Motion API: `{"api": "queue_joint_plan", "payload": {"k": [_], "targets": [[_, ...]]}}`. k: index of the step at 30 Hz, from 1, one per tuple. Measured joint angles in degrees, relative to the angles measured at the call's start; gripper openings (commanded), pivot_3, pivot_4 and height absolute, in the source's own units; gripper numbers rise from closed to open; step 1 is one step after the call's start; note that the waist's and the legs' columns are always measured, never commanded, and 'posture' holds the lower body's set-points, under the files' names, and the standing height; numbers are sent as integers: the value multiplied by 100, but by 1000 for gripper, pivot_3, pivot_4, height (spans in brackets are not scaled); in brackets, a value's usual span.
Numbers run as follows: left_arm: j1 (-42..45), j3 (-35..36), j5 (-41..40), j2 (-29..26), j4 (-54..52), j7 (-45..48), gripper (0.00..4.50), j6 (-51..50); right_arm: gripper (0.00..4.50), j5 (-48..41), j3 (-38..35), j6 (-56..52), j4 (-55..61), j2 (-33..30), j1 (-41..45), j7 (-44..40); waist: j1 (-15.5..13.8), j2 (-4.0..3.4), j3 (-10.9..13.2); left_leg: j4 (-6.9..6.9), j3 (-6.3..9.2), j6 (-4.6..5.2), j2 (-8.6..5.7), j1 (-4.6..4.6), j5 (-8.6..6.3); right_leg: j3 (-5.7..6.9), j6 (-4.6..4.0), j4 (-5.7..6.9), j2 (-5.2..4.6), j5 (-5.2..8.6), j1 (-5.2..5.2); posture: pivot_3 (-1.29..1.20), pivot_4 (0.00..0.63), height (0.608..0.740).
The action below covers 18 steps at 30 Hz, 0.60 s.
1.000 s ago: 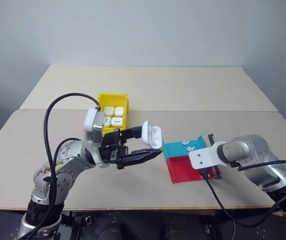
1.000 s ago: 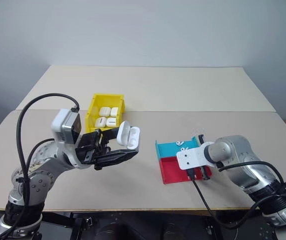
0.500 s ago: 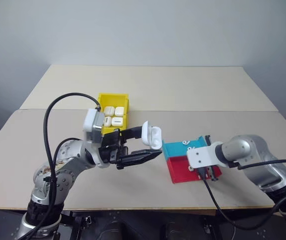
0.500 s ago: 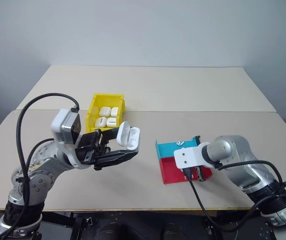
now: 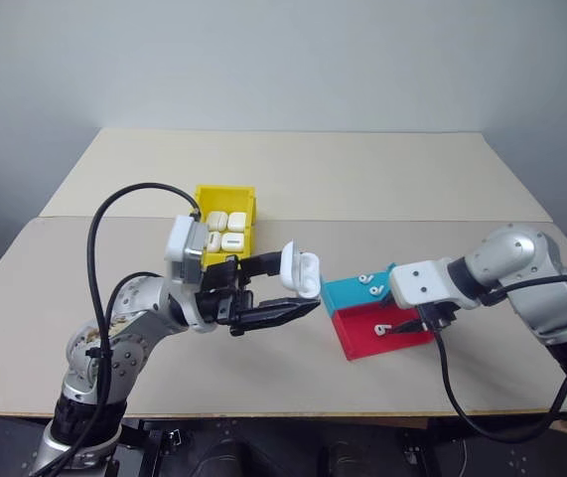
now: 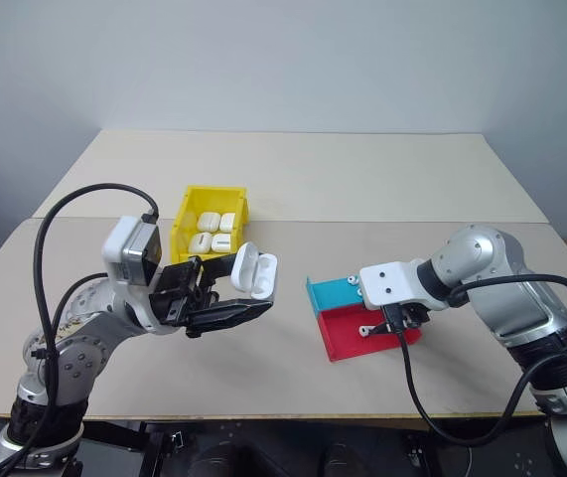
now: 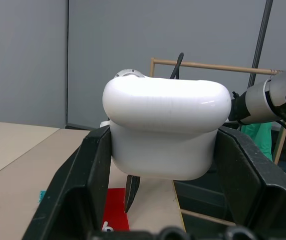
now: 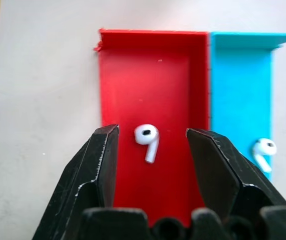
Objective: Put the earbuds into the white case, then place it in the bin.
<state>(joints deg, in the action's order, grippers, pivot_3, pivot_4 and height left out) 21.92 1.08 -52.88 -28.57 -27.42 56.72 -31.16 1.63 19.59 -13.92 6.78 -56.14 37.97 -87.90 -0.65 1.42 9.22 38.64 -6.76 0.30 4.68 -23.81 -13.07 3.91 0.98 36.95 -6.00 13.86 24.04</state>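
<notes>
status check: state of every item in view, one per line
Small glossy white earbud case: lid flipped open, held off the table in the left tool.
Right tool: open, above the red tray half.
White earbud with short stem: lying loose in the red tray half, between the tool's fingers, ungrasped.
Cyan-and-red shallow plastic tray: on the table, earbuds in the cyan half too.
Yellow rectangular plastic bin: holds four closed white cases.

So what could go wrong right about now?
The earbud in the tray's red half is tiny and lies between the open right gripper fingers; closing slightly off could flick it away. The left gripper holds the open white case above the table, so a loose grip or a knock from the other arm could drop it.
</notes>
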Motion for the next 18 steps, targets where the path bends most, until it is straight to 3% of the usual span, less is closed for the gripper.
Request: {"api": "queue_joint_plan", "payload": {"k": [18], "targets": [[-86,25,-9,-56,-107,-177,2777,0,2642,823,715,2,-652,475,354,67,-2,0,0,0,-2,-17,0,-1,10,-1,0,-1,0,0,0,0,150,740]]}}
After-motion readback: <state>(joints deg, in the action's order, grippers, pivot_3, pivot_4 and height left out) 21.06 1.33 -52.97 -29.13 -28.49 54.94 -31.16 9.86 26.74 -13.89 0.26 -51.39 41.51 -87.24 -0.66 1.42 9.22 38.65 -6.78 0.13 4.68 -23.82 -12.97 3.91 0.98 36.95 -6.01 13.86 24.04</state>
